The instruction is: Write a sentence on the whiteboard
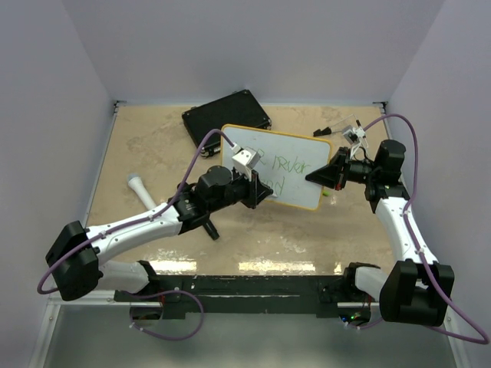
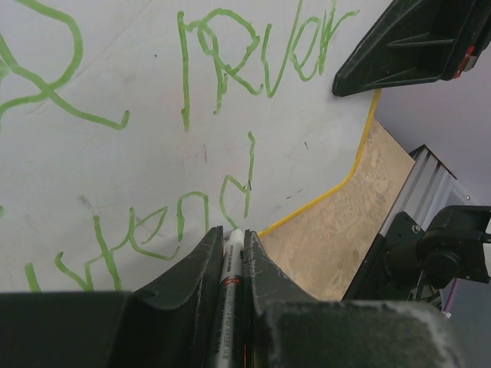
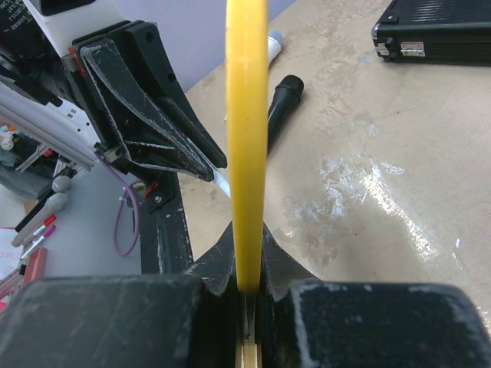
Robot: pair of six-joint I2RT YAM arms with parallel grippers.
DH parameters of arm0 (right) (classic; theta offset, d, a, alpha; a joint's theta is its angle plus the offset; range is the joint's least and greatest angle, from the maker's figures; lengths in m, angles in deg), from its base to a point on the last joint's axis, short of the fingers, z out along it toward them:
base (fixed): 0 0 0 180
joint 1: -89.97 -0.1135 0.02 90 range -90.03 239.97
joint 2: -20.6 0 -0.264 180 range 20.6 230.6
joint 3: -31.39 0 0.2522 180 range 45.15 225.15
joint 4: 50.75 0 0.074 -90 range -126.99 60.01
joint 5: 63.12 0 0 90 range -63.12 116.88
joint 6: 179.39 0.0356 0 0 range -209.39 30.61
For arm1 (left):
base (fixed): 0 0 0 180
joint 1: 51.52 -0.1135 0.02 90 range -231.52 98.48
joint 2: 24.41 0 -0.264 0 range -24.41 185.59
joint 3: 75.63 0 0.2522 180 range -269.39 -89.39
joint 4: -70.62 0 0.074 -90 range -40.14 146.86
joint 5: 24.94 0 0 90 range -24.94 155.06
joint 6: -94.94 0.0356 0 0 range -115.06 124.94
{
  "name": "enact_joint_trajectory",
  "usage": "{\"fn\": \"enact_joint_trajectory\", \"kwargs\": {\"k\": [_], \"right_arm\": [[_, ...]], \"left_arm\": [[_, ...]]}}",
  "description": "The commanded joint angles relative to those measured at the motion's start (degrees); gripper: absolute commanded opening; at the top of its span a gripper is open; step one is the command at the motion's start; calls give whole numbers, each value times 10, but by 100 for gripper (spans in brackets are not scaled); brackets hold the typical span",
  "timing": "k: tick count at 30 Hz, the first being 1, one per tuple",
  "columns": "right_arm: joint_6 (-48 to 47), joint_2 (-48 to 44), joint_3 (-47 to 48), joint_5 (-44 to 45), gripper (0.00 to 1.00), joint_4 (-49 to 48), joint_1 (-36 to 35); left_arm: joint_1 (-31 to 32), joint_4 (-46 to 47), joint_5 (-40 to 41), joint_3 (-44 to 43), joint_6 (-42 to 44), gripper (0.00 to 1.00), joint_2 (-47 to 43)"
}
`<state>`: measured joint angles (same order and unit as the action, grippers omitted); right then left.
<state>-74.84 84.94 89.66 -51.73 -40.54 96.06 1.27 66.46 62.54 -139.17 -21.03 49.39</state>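
Left gripper (image 2: pixel 232 234) clamps a marker (image 2: pixel 230 285), seen best wrist-side

The top external camera looks down from high at the near side over the whole desk (image 1: pixel 146 146), the left wrist camera faces the whiteboard (image 2: pixel 115 169) from very close, and the right wrist camera sights edge-on along that same board's yellow rim.

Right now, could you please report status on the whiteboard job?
Left tool shut on marker, tip at whiteboard. Right tool shut on whiteboard edge. Green sentence on its face. Nothing blocking the marker.
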Motion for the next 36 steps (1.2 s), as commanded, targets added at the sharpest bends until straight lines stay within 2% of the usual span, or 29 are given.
{"fn": "enact_joint_trajectory", "kwargs": {"k": [1, 24, 36], "right_arm": [[15, -21, 5, -45, 0, -27, -2], [16, -19, 4, -45, 0, -28, -1], [15, -20, 3, -45, 0, -29, -2]], "left_arm": [[-4, 30, 21, -30, -1, 0, 3], [-4, 37, 13, -41, 2, 0, 11], [-4, 11, 6, -33, -2, 0, 17]]}}
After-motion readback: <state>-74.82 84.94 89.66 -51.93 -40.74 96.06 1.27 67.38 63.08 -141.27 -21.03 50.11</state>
